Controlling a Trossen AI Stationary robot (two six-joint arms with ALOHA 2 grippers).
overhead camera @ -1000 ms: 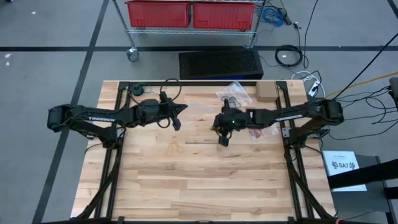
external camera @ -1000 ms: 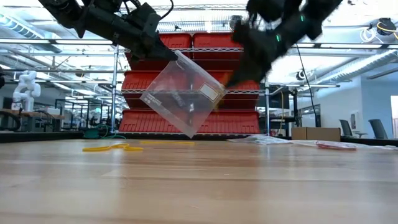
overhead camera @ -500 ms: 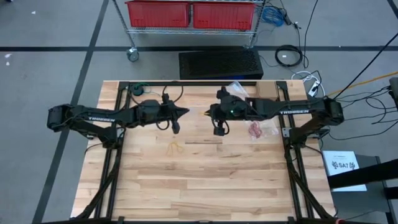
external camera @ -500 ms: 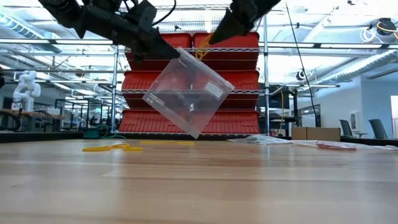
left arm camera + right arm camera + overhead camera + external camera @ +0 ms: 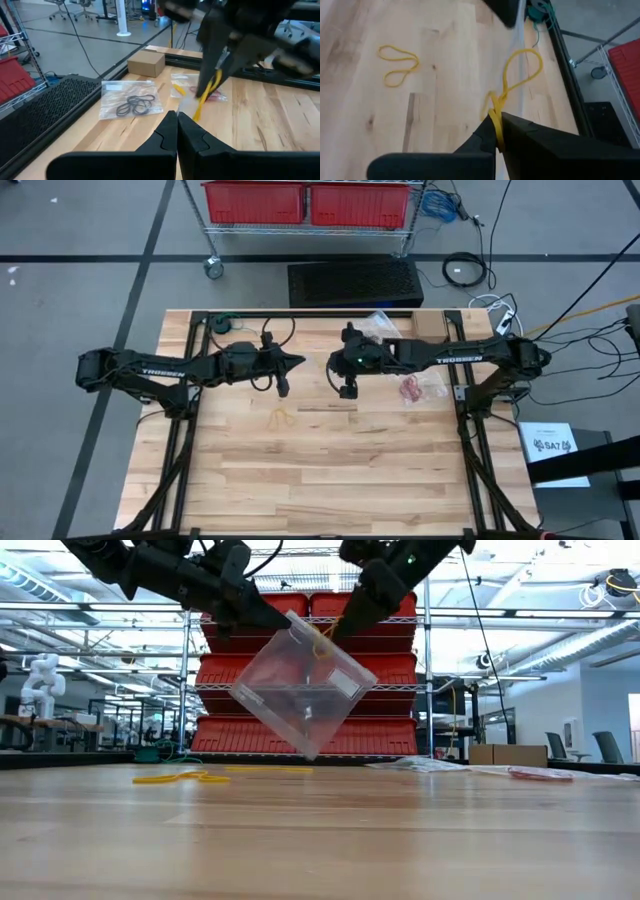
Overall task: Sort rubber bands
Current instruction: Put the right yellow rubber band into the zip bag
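Above the table's upper middle in the high view, a clear floppy plastic bag is held up by the closed left gripper, while a yellowish-tan rubber band is pinched in the closed right gripper at the bag's mouth. The band's long axis is stretched away from the fingertips toward the opening. A snag on the rim is judged possible, dropping the band beside the bag.
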